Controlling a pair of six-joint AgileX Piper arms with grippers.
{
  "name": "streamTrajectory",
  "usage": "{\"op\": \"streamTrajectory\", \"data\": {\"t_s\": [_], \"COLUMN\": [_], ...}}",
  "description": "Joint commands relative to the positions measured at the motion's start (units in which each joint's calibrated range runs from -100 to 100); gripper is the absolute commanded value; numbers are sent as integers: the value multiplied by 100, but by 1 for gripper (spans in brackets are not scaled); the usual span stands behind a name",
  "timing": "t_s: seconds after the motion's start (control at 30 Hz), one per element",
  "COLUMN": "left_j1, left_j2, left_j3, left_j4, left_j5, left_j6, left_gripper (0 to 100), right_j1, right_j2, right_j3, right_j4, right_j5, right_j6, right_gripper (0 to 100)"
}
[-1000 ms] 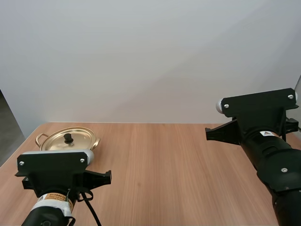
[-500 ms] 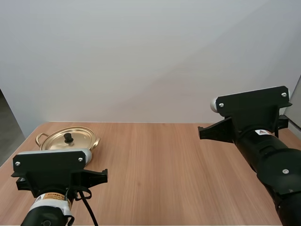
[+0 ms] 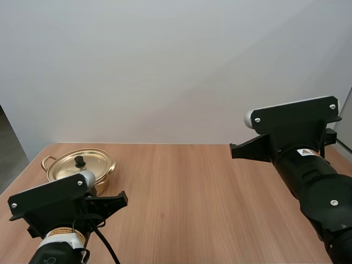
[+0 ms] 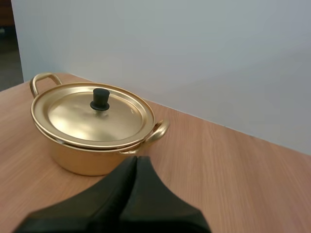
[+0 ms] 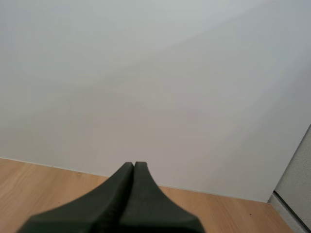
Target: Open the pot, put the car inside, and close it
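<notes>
Tabletop (image 3: 192, 187): pot (image 4: 82, 162) at far left corner, lid (image 4: 119, 116) on; left fingers (image 4: 121, 194) closed near pot, right fingers (image 5: 116, 199) closed. All steps left.

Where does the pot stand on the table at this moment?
In the high view the closed pot stands near the table's far left corner, just ahead of the shut left gripper.

Lid (image 4: 73, 116) on pot (image 4: 82, 162), far-left on table (image 3: 192, 181)
</notes>
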Motion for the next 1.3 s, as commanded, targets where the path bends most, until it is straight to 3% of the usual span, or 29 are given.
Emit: {"op": "streamTrajectory", "data": {"t_s": [0.0,0.47,0.67,0.83,0.97,1.27], "left_j1": [-1,-1,-1,-1,-1,-1], "left_j2": [0,0,0,0,0,0], "left_j3": [0,0,0,0,0,0], "left_j4": [-782,-615,812,1850,2035,2035], "left_j5": [-3,-196,-1175,-1783,-1783,-1783], "left_j6": [-2,-2,-2,-2,-2,-2], "left_gripper": [0,0,0,0,0,0], "right_j1": [62,151,151,151,151,277], "right_j2": [72,122,122,122,122,-1267], "right_j3": [-5,-5,-5,-5,48,1863], "right_j4": [-10,70,827,591,591,675], "right_j5": [-101,-366,-310,-293,-315,-1338], "right_j6": [-3,8,39,29,10,33], "right_gripper": [0,0,0,0,0,0]}}
